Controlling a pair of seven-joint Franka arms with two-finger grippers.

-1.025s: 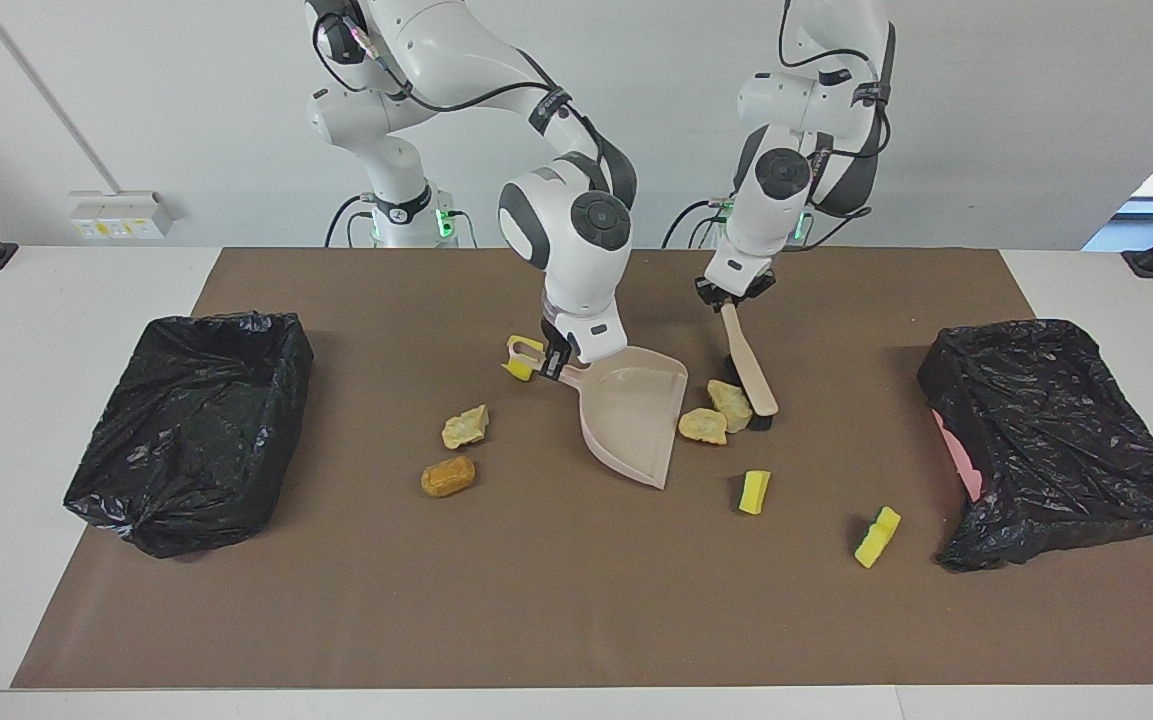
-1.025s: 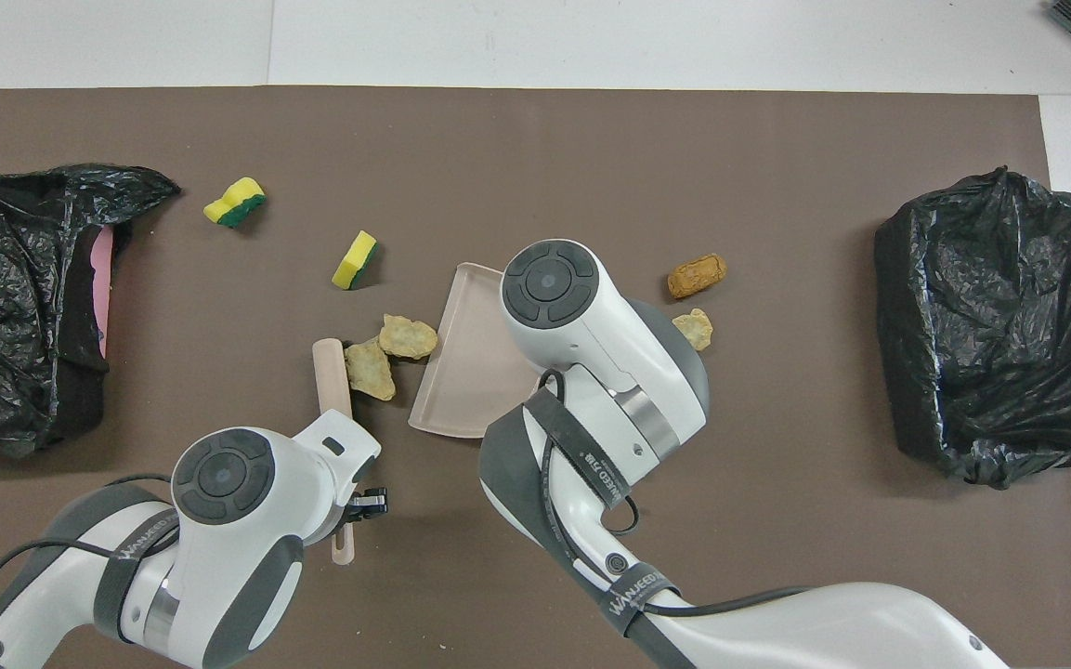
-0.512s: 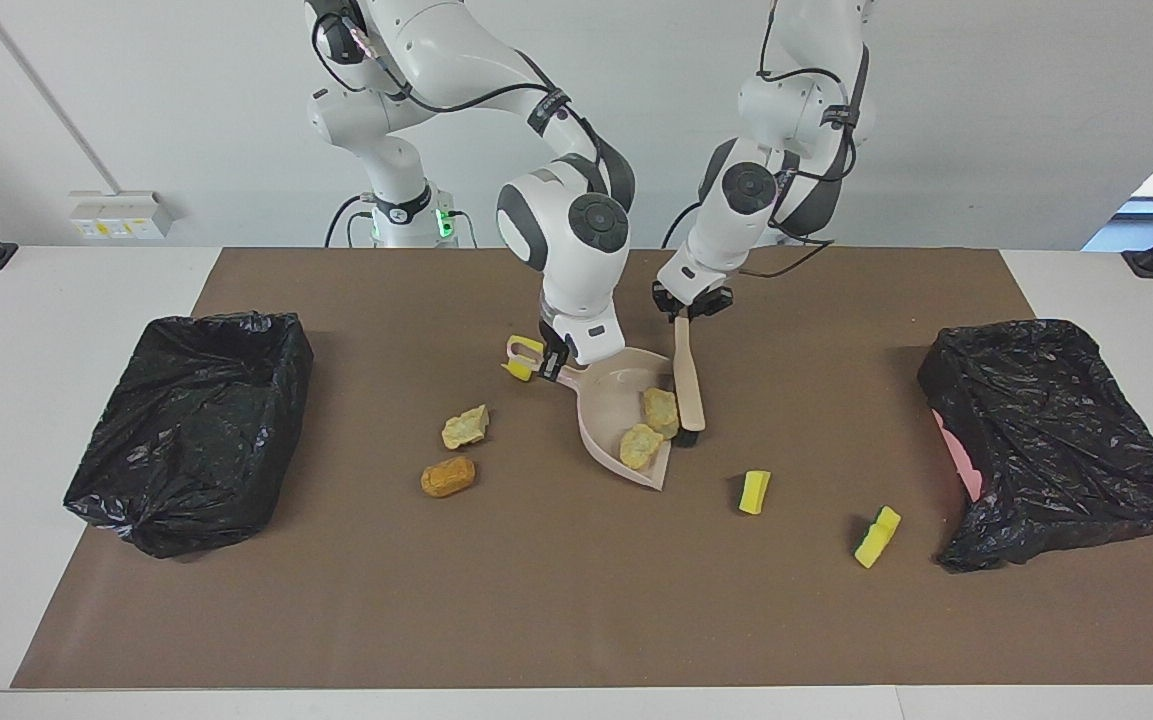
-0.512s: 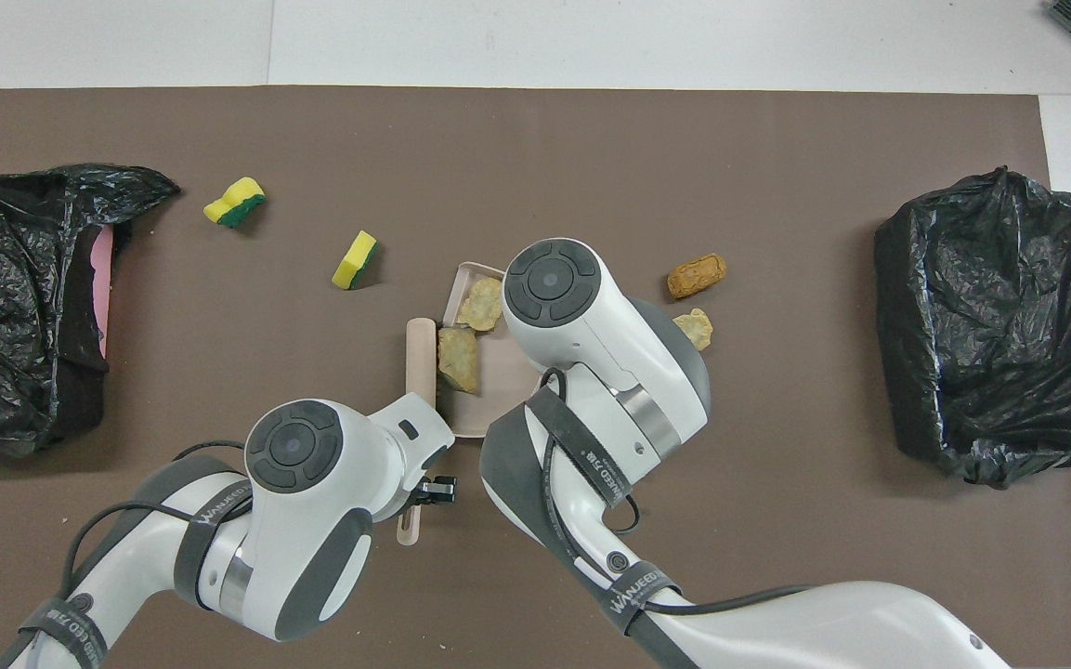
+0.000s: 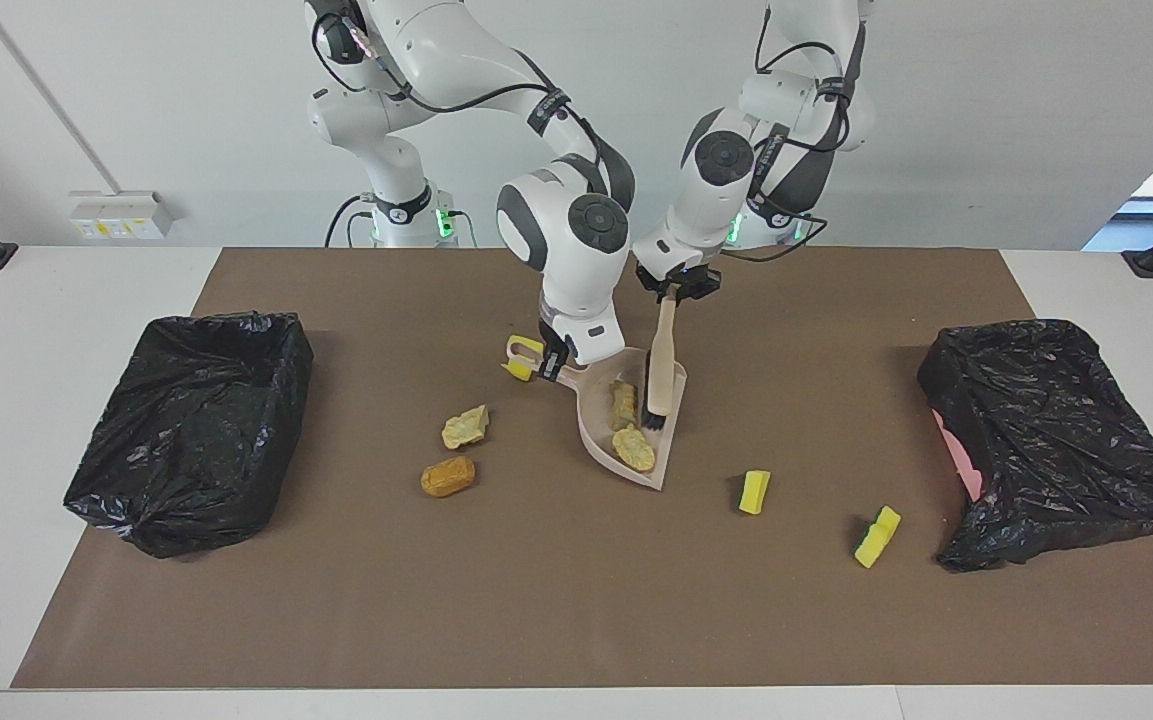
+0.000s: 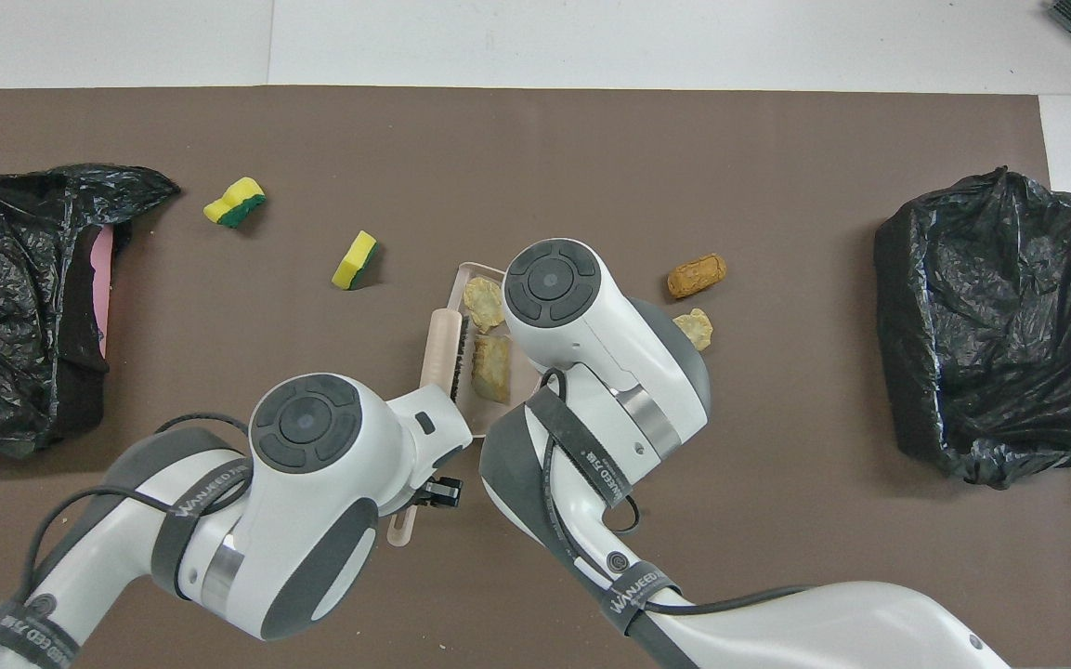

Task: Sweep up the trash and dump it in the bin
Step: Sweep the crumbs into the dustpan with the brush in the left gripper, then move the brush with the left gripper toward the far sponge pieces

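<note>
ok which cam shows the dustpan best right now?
Facing view. The dustpan shows nearly whole there, with its handle in the right gripper, two tan chunks inside and the brush over it. In the overhead view the right arm covers most of it; only a strip shows.

The only lettering that can be read is on the dark straps around the robot arms, seen from overhead. The strap on the left arm [image 6: 184, 506] carries white capitals that look like "WANJEED". The strap on the right arm [image 6: 635, 587] shows the same word. A second strap on the right arm [image 6: 581, 460] has white characters too small to make out.
</note>
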